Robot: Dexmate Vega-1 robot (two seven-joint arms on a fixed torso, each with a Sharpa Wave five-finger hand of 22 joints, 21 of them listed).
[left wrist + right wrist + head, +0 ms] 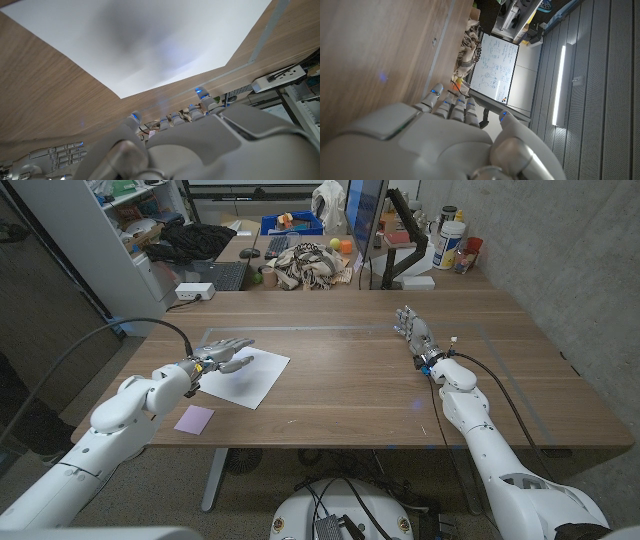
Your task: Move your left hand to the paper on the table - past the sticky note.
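The left hand hovers over the near-left part of the paper, fingers spread and extended, holding nothing; it does not touch the sheet. The paper lies on the wooden table toward the robot's left, skewed to the table edge; the sticky note — a small lilac square — sits nearer the robot, just beside the paper's near corner and under the forearm, apart from the hand. By my reading the reach is nearly done: the hand has the note behind it. To finish well, lower gently and level, palm over the sheet's middle rather than its edge — a dragging fingertip could skid the loose paper; keep the forearm high enough to clear the note. The right hand stands open and empty, well apart on the far right.
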